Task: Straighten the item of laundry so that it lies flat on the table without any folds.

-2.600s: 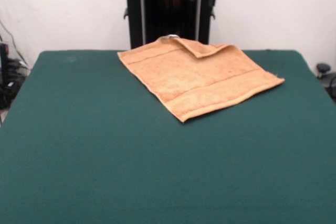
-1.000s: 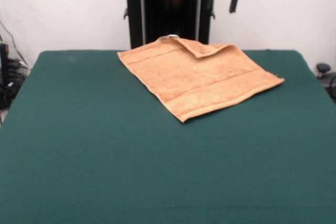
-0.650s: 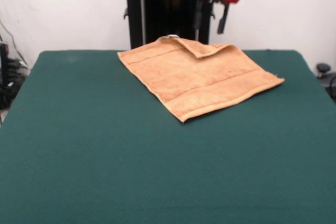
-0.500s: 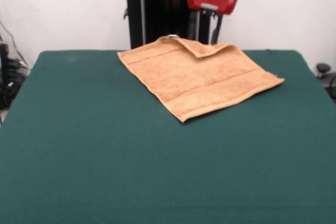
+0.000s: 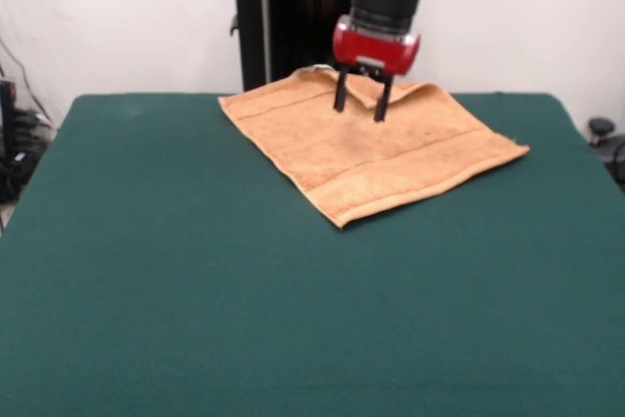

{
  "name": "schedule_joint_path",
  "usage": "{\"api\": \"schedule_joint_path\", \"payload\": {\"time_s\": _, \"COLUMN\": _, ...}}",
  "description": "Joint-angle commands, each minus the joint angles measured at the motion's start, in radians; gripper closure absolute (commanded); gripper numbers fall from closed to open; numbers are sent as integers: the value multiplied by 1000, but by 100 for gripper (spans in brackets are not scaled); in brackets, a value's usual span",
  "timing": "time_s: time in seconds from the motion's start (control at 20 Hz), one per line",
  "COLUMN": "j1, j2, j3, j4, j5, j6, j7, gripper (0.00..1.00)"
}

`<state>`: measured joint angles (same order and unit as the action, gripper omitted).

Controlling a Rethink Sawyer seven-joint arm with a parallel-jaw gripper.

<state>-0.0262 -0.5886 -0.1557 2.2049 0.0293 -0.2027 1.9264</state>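
The orange-tan towel (image 5: 366, 148) lies on the dark green table (image 5: 195, 271) at the far side, right of centre, turned like a diamond. Its far corner is folded over onto itself, making a flap near the back edge. A sliver of white shows at the towel's far tip. My gripper (image 5: 359, 109) hangs from the red arm just above the folded flap. Its two dark fingers (image 5: 340, 97) are spread apart and hold nothing.
The robot's black pedestal (image 5: 303, 26) stands behind the table's far edge. Dark objects and cables show at the left edge (image 5: 15, 144) and the right edge (image 5: 601, 134), off the table.
The arm has come down from the top edge and moved toward the towel. The gripper now hangs over the folded far corner. The towel has not moved.
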Motion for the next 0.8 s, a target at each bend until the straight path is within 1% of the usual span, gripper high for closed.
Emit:
{"api": "schedule_joint_path", "payload": {"time_s": 0.05, "j1": -4, "j2": 174, "j3": 152, "j4": -112, "j5": -28, "j6": -129, "j7": 182, "gripper": 0}}
{"api": "schedule_joint_path", "payload": {"time_s": 0.35, "j1": -6, "j2": 238, "j3": 155, "j4": -134, "j5": -26, "j6": -195, "j7": 197, "gripper": 0}}
{"api": "schedule_joint_path", "payload": {"time_s": 0.55, "j1": 1, "j2": 251, "j3": 145, "j4": -138, "j5": -16, "j6": -234, "j7": 198, "gripper": 0}}
{"api": "schedule_joint_path", "payload": {"time_s": 0.8, "j1": 43, "j2": 242, "j3": 104, "j4": -108, "j5": 5, "j6": -362, "j7": 231, "gripper": 0}}
